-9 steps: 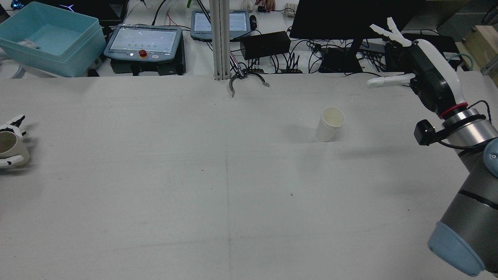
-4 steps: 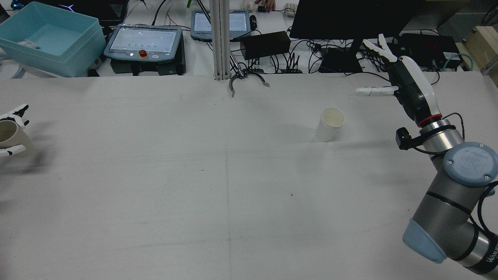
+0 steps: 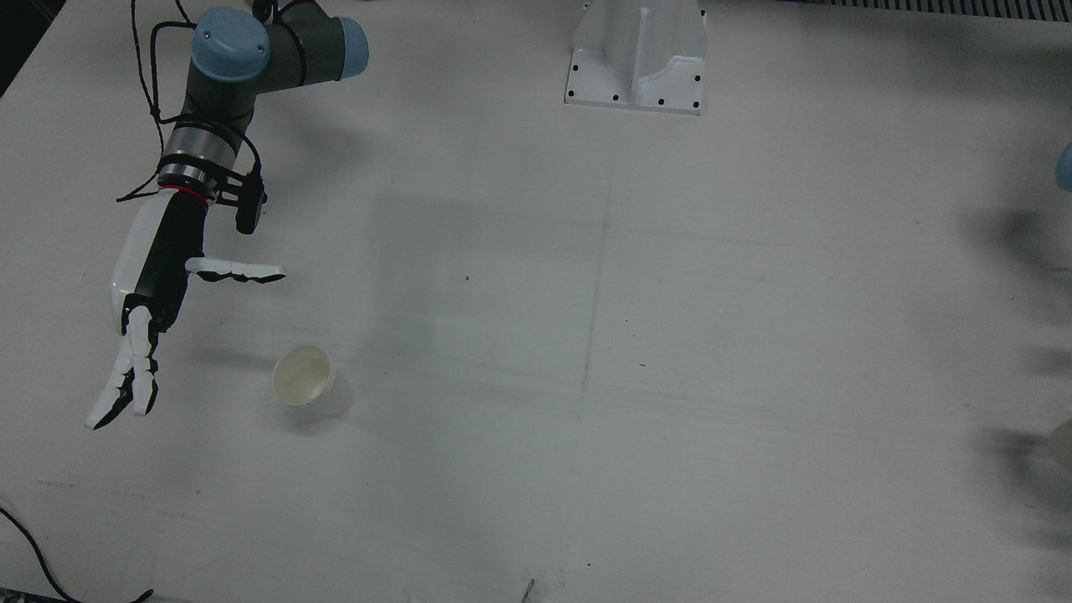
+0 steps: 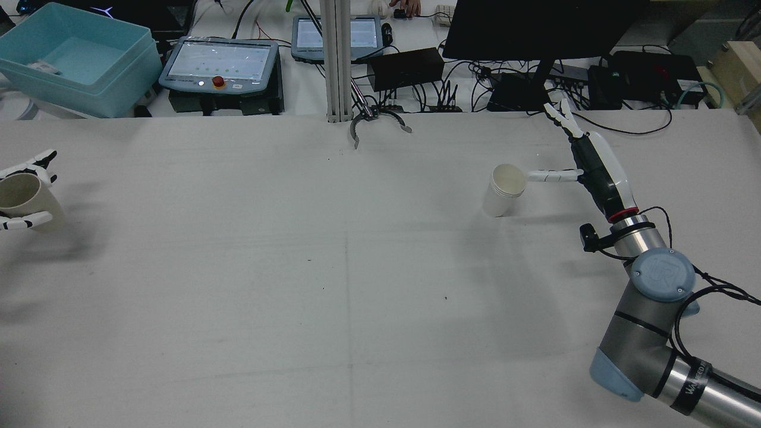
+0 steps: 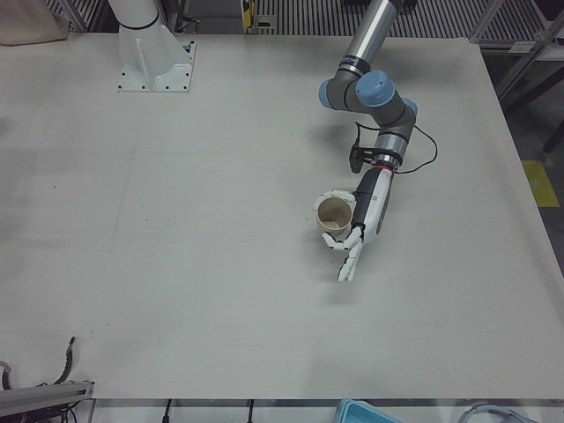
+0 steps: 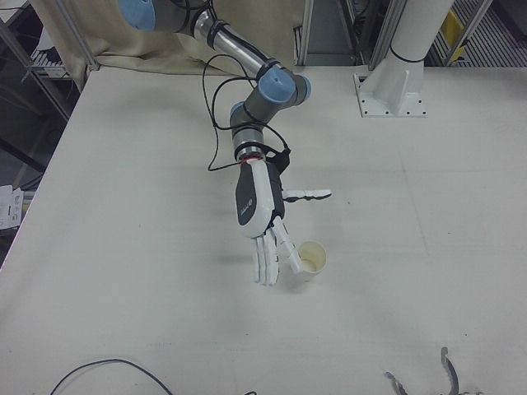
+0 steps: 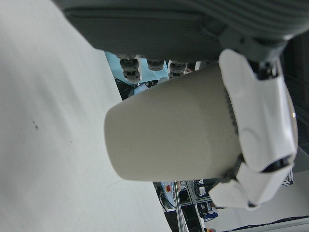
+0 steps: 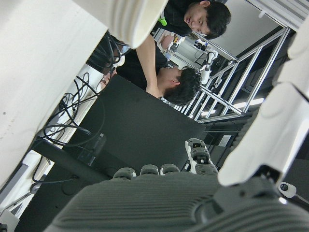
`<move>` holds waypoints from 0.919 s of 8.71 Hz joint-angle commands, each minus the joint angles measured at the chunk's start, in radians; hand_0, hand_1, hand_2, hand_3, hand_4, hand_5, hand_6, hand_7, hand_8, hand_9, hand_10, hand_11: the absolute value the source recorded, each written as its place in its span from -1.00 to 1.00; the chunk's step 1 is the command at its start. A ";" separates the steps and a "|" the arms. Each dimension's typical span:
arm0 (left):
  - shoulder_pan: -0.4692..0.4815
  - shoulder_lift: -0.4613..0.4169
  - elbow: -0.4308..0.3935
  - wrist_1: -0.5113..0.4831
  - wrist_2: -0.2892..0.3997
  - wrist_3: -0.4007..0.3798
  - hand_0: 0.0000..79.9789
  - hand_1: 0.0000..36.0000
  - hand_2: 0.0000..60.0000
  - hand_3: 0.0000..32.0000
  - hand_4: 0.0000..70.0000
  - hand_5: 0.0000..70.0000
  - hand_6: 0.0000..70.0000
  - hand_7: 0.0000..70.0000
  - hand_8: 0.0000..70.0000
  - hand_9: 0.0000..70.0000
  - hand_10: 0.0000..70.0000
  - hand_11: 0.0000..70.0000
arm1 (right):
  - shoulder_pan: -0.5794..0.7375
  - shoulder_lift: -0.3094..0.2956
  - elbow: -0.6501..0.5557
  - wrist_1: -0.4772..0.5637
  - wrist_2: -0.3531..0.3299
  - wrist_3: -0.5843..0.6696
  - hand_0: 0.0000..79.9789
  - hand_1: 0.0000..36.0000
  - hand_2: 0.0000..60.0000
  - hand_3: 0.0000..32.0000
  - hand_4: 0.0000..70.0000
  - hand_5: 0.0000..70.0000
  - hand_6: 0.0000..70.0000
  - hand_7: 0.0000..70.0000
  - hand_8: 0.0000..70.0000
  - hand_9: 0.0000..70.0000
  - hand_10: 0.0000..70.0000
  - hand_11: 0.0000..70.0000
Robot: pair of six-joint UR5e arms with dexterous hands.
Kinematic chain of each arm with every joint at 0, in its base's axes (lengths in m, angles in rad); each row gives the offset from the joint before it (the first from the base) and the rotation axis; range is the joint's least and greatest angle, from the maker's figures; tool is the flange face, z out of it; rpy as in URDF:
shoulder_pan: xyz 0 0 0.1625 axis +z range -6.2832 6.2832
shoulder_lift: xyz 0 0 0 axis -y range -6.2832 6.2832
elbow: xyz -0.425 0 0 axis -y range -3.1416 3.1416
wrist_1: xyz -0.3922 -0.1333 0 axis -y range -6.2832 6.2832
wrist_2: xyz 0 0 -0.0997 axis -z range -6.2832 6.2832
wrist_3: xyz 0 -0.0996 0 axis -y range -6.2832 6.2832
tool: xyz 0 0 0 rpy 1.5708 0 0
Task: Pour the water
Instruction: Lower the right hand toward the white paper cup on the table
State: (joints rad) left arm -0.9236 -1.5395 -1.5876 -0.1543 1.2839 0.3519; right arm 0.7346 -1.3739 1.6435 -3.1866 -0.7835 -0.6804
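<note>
A white paper cup stands upright on the table, right of centre; it also shows in the front view and the right-front view. My right hand is open just right of it, fingers spread, with the thumb tip above and short of the cup; the front view and right-front view show it too. My left hand at the far left edge is shut on a beige cup, held roughly upright above the table and seen close in the left hand view and in the left-front view.
Beyond the table's far edge are a teal bin, two teach pendants, a black monitor and cables. A metal clamp lies at the far edge by a post. A white pedestal stands at the robot's side.
My right arm has lowered and swung in toward the white cup, bringing the open hand beside it. My left hand has lifted the beige cup slightly.
</note>
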 commanded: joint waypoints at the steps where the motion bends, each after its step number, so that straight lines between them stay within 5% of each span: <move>1: 0.000 0.002 -0.017 0.025 0.000 -0.001 0.18 1.00 1.00 -1.00 -0.13 1.00 -0.90 -0.73 -0.95 -0.92 -0.86 -0.72 | -0.059 0.036 -0.114 0.046 0.003 0.001 0.05 -0.47 -0.84 -1.00 -1.00 -0.92 -1.00 -1.00 -1.00 -1.00 -1.00 -1.00; 6: -0.001 0.012 -0.025 0.027 0.003 -0.002 0.18 1.00 1.00 -1.00 -0.15 1.00 -0.92 -0.75 -0.96 -0.93 -0.86 -0.72 | -0.107 0.058 -0.172 0.074 0.039 0.019 0.02 -0.51 -0.82 -1.00 -1.00 -0.91 -1.00 -1.00 -1.00 -1.00 -1.00 -1.00; 8: -0.003 0.012 -0.031 0.027 0.003 -0.002 0.18 1.00 1.00 -1.00 -0.15 1.00 -0.93 -0.77 -0.96 -0.93 -0.86 -0.72 | -0.107 0.056 -0.179 0.108 0.061 0.124 0.03 -0.50 -0.82 -1.00 -1.00 -0.91 -1.00 -1.00 -1.00 -1.00 -1.00 -1.00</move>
State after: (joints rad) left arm -0.9253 -1.5286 -1.6135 -0.1274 1.2867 0.3498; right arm 0.6308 -1.3178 1.4788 -3.1101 -0.7439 -0.6553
